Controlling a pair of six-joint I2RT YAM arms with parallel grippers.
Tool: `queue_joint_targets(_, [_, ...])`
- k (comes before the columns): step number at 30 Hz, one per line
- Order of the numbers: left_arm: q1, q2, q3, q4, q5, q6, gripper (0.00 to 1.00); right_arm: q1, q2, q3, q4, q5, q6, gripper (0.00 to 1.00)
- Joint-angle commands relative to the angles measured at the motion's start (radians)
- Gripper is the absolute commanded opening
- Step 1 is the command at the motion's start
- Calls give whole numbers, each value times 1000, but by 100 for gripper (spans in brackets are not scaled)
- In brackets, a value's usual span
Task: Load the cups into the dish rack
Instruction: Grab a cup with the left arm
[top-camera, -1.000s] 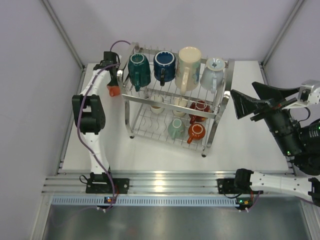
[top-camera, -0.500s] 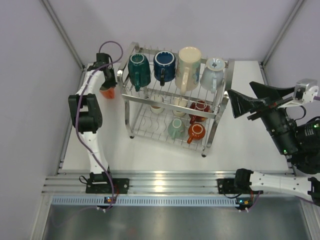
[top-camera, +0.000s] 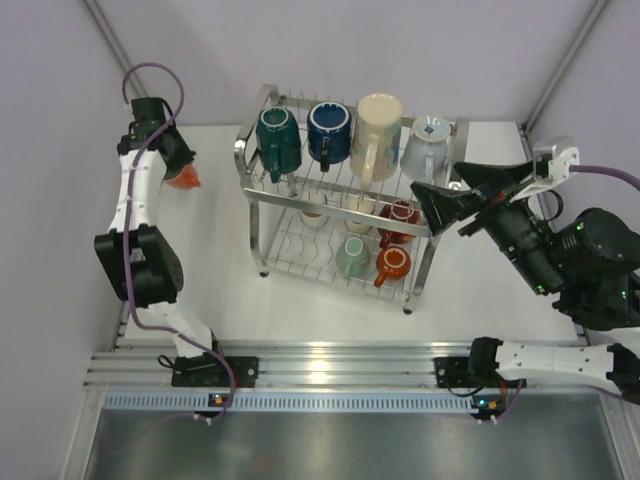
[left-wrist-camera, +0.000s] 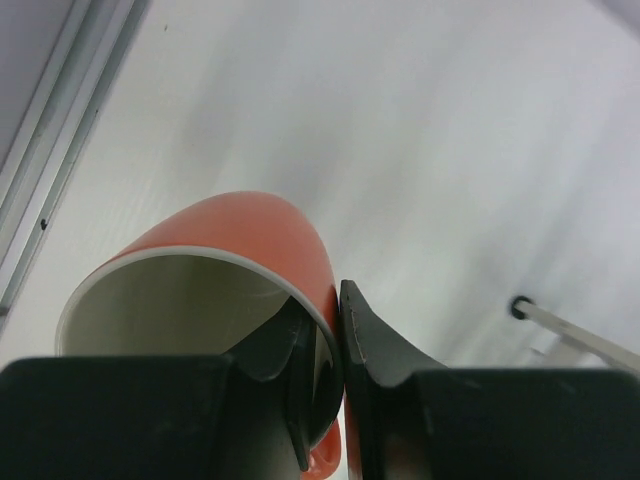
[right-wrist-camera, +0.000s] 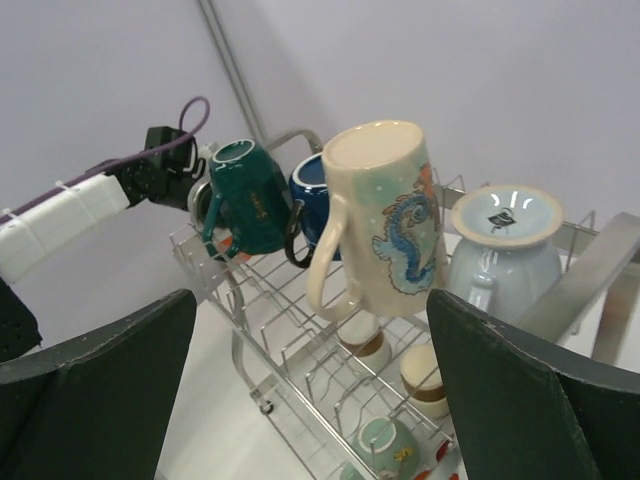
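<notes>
My left gripper (top-camera: 178, 168) is shut on an orange cup (top-camera: 184, 181), held up left of the dish rack (top-camera: 252, 192) and apart from it. In the left wrist view one finger sits inside the orange cup (left-wrist-camera: 250, 225) and the other outside, pinching its wall at the left gripper (left-wrist-camera: 336, 335). The top tier holds a teal cup (top-camera: 277, 138), a navy cup (top-camera: 328, 128), a tall printed cream cup (top-camera: 377, 135) and a pale blue-grey cup (top-camera: 425, 145). Below are a mint cup (top-camera: 350, 258), a red cup (top-camera: 402, 214) and others. My right gripper (top-camera: 455, 192) hangs open and empty at the rack's right end.
Grey walls and slanted frame posts (top-camera: 125, 70) enclose the white table (top-camera: 500, 290). An aluminium rail (top-camera: 330, 362) runs along the near edge. From the right wrist the rack (right-wrist-camera: 300, 375) lies ahead, with the left arm (right-wrist-camera: 70, 215) beyond its far end.
The left gripper closed on the orange cup, lifted it and swung it left, away from the rack. The right arm moved left toward the rack's right end, jaws still wide.
</notes>
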Motion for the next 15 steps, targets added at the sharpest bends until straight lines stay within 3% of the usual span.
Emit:
queue_joint_targets(1, [0, -230, -4, 95, 83, -92, 0, 10, 46, 69, -59, -97, 78, 99])
queue_joint_targets(8, [0, -512, -94, 248, 245, -210, 0, 10, 161, 197, -194, -253, 190, 99])
queue_joint_targets(15, [-1, -723, -175, 425, 368, -420, 0, 10, 225, 211, -199, -375, 249, 99])
